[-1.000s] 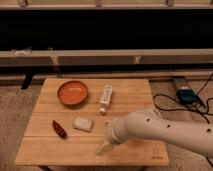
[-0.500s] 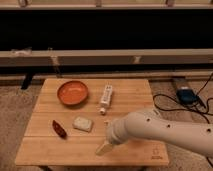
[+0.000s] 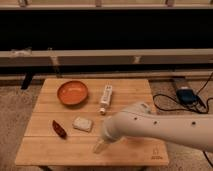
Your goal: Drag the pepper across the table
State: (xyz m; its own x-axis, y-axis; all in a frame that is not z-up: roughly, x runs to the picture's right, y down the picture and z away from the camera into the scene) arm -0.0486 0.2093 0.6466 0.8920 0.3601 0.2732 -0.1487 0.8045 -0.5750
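Observation:
The dark red pepper [image 3: 59, 128] lies on the left front part of the light-wood table [image 3: 131, 90], its tapered end toward the front. My gripper [image 3: 99, 146] hangs over the table's front middle at the end of the white arm, which reaches in from the right. It stands open with nothing in it, to the right of the pepper and apart from it.
An orange bowl [image 3: 72, 92] sits at the back left. A pale sponge block [image 3: 82, 123] lies just right of the pepper. A white tube-like object [image 3: 105, 98] lies at the middle back. Cables and a blue device [image 3: 186, 95] are on the carpet at right.

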